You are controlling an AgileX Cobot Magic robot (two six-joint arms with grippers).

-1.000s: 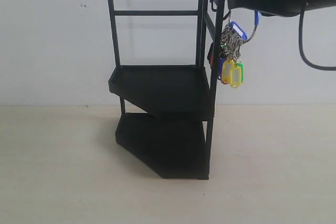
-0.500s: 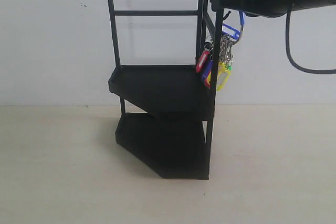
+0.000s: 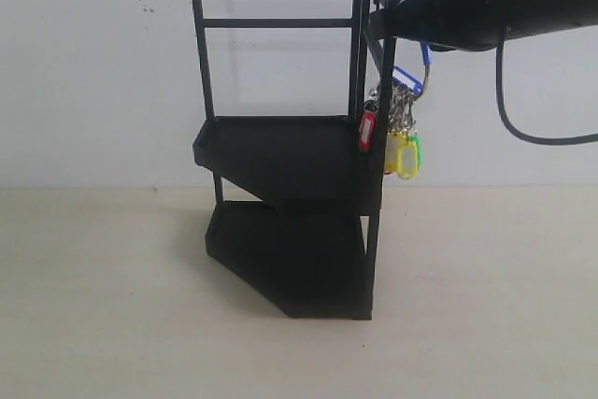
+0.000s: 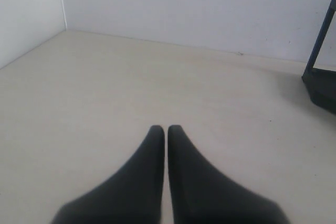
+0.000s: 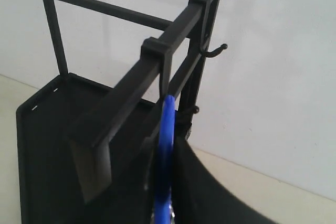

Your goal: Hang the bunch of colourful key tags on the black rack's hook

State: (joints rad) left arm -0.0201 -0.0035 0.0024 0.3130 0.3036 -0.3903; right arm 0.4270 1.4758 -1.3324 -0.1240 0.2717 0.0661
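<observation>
In the exterior view the right gripper [image 3: 381,18] covers the hook [image 5: 160,80], so whether the key bunch [image 3: 397,133] hangs on it cannot be told. The right wrist view cuts the bunch off, leaving only its blue loop [image 5: 166,145], which hides the hook's tip.

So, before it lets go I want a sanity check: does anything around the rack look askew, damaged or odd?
Nothing stands out. The black rack stands upright and looks undamaged; the key tag bunch hangs straight down against its front upright, blue loop pinched in the right gripper.
</observation>
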